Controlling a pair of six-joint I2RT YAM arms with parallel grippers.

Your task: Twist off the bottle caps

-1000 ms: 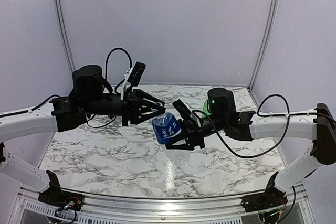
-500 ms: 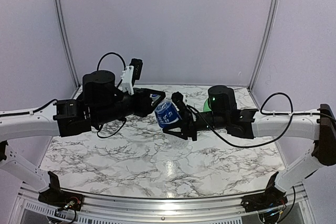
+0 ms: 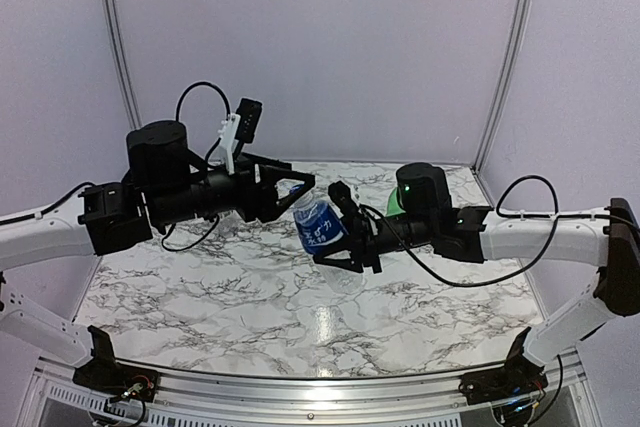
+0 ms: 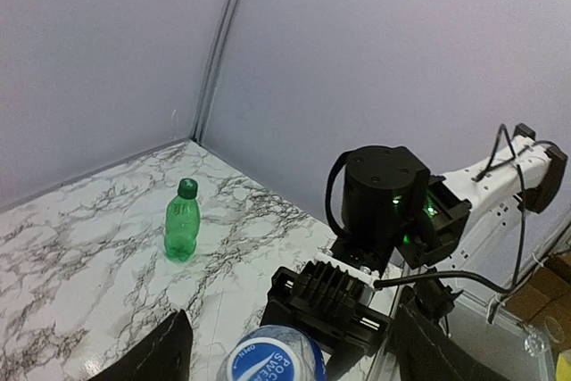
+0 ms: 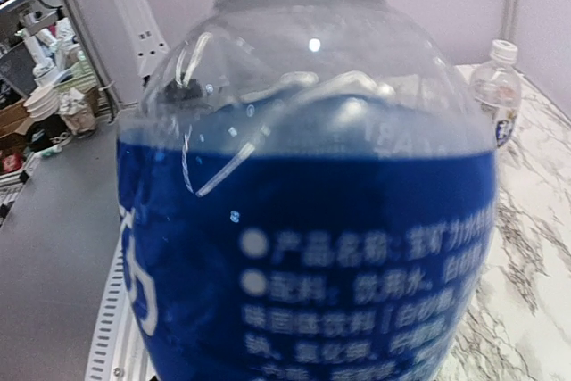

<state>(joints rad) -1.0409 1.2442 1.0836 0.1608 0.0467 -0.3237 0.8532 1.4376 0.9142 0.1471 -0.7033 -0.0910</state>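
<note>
Your right claw is clamped around the body of the blue-label bottle and holds it clear of the table, above the middle of the marble top. The bottle is tilted, with its top leaning towards the left and its clear base towards the near right. In the right wrist view the blue label fills the lower middle of the frame, so the claw's own fingers cannot be made out there.

Your left claw sits just left of the bottle's top, spread wide and holding nothing. In the left wrist view its two fingers stand well apart on either side of the blue cap. The cap faces the camera between them, and neither finger touches it. It is on the bottle.

The green bottle stands upright on the table at the far right, behind the right arm, with its green cap on. Only a sliver of it shows in the overhead view.

The white-label bottle stands upright on the marble with its whitish cap on. It appears only at the right edge of the right wrist view, partly hidden behind the held bottle.
</note>
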